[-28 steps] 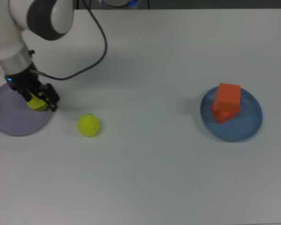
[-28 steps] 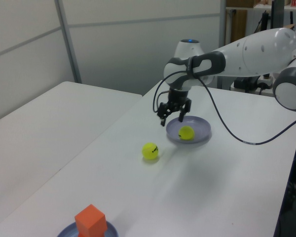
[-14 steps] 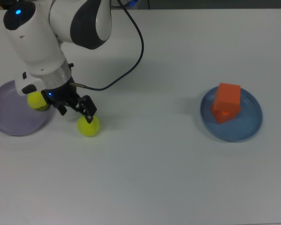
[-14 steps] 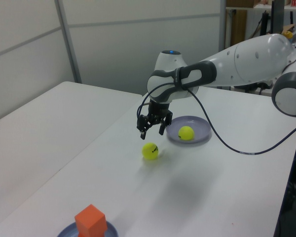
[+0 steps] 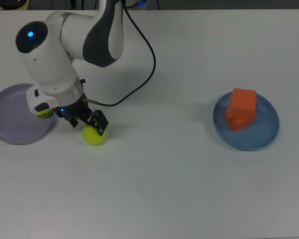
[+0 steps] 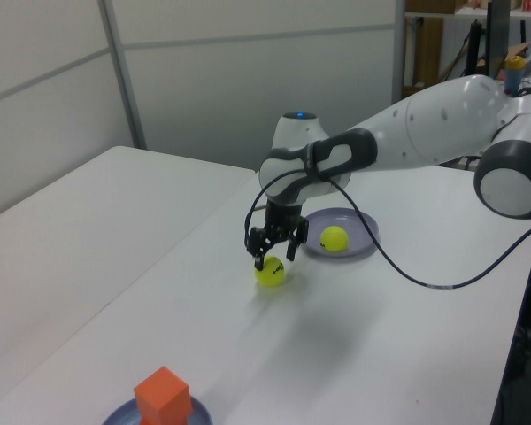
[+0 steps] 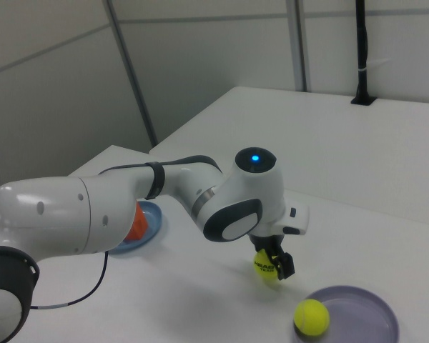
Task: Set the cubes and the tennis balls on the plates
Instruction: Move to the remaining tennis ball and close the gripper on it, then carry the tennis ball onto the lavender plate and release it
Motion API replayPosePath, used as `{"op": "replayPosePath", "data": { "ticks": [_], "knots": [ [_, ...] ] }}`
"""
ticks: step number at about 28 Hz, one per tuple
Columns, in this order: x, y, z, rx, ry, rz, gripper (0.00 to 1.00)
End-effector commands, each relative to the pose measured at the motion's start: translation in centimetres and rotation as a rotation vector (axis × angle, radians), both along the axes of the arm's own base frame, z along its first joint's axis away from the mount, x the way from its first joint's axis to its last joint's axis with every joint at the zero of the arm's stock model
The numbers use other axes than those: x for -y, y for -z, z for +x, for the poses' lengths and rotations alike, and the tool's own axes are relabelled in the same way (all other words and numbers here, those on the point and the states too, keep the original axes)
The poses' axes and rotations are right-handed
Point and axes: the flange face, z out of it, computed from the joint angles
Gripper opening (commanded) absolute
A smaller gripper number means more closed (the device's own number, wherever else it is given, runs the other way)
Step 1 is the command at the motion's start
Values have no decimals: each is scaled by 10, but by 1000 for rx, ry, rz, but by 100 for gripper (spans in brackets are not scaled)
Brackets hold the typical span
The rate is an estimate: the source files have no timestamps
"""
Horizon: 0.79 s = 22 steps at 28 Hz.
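One ball [image 5: 93, 136] sits on the table [image 5: 169, 189] just beside the lavender plate [image 5: 10, 124], the gripper [image 6: 270, 259] spread around it. The other ball [image 6: 334, 238] lies on that plate. A cube [image 5: 240, 107] rests on the blue plate [image 5: 266, 132].

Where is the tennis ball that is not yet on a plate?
The loose tennis ball lies on the white table, just off the lavender plate toward the top view's right, between the open fingers of the gripper. The blue plate is far right.

One tennis ball [image 5: 41, 111] lies on a plate [image 5: 10, 124], another ball [image 5: 93, 136] beside it
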Motion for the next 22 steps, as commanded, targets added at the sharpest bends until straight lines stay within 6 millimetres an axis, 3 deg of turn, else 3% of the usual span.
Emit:
{"op": "replayPosePath", "data": {
  "ticks": [1, 3, 4, 5, 6, 7, 12, 15, 22],
  "knots": [
    [-12, 16, 1, 15, -5, -21, 79],
    [-13, 16, 1, 18, -5, -22, 62],
    [-12, 15, 2, 20, -3, -21, 36],
    [-13, 15, 1, 20, -4, -20, 20],
    [-13, 15, 1, 20, -4, -19, 6],
    [-11, 14, 2, 21, -1, -19, 0],
    [-4, 7, 3, 33, -1, -22, 0],
    [8, -14, 3, 62, 11, -20, 0],
    [70, -32, 5, 98, 68, -57, 0]
  ]
}}
